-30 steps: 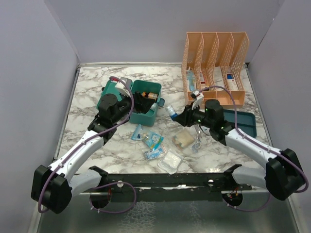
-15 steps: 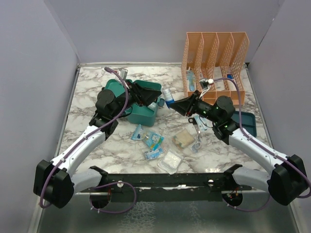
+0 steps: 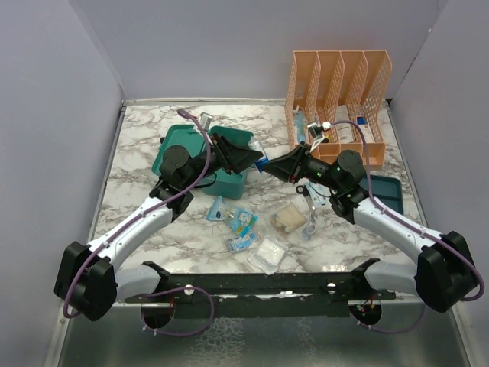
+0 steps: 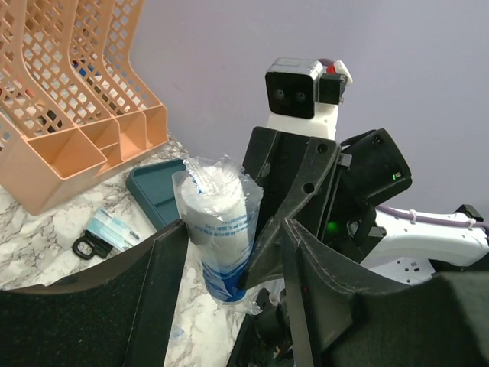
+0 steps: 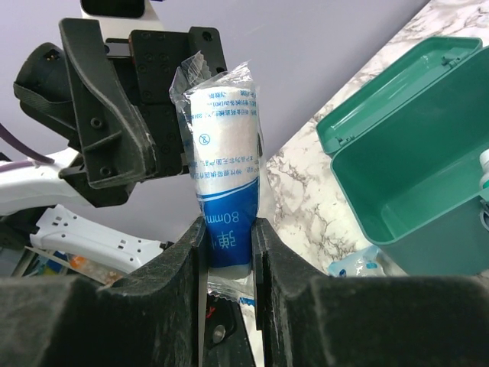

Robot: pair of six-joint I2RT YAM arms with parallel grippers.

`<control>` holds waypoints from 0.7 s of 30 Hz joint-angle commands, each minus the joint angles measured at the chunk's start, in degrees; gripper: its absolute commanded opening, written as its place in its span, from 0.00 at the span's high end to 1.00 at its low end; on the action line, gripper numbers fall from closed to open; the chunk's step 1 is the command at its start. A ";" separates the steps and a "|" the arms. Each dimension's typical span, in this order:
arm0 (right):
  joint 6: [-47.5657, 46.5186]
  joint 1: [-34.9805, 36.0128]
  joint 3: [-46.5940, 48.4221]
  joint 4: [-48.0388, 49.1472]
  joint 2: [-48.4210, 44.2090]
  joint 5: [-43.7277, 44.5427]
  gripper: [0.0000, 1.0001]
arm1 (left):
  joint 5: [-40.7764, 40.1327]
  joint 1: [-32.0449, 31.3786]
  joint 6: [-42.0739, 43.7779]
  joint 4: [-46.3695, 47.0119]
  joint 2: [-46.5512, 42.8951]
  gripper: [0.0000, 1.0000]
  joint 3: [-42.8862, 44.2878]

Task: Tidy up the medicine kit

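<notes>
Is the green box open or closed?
Open. The medicine kit has its lid swung back, and you can see inside it.

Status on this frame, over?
Right gripper shut on bandage roll, mid-air. Left gripper open, straddling same roll. Medicine kit lid open. Nothing seen in the way.

You've got one medicine kit [image 3: 228, 185], one orange four-slot organizer [image 3: 336, 76], one dark-blue tray [image 3: 390, 196] and one wrapped bandage roll [image 5: 225, 145]. Loose on the surface [image 3: 137, 183] you can count three blue packets [image 3: 243, 220], one clear pouch [image 3: 269, 253] and one beige pack [image 3: 289, 218].
</notes>
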 commanded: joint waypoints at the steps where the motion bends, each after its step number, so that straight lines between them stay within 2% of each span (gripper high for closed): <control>1: 1.15 0.28 1.22 2.92 0.64 -2.10 0.82 | -1.07 -1.17 -1.55 2.95 0.82 0.47 -1.38; 9: 1.02 0.28 1.37 2.59 1.07 -1.57 0.81 | -3.49 -2.50 -1.16 2.96 1.60 0.51 -3.23; 13: 0.19 0.28 1.40 1.54 1.19 -1.78 0.79 | -5.74 -2.50 -0.65 2.97 0.96 0.60 -3.96; 21: -7.32 0.28 2.98 -11.32 -1.52 0.18 0.54 | -6.80 -2.37 4.87 1.27 0.28 0.69 -3.16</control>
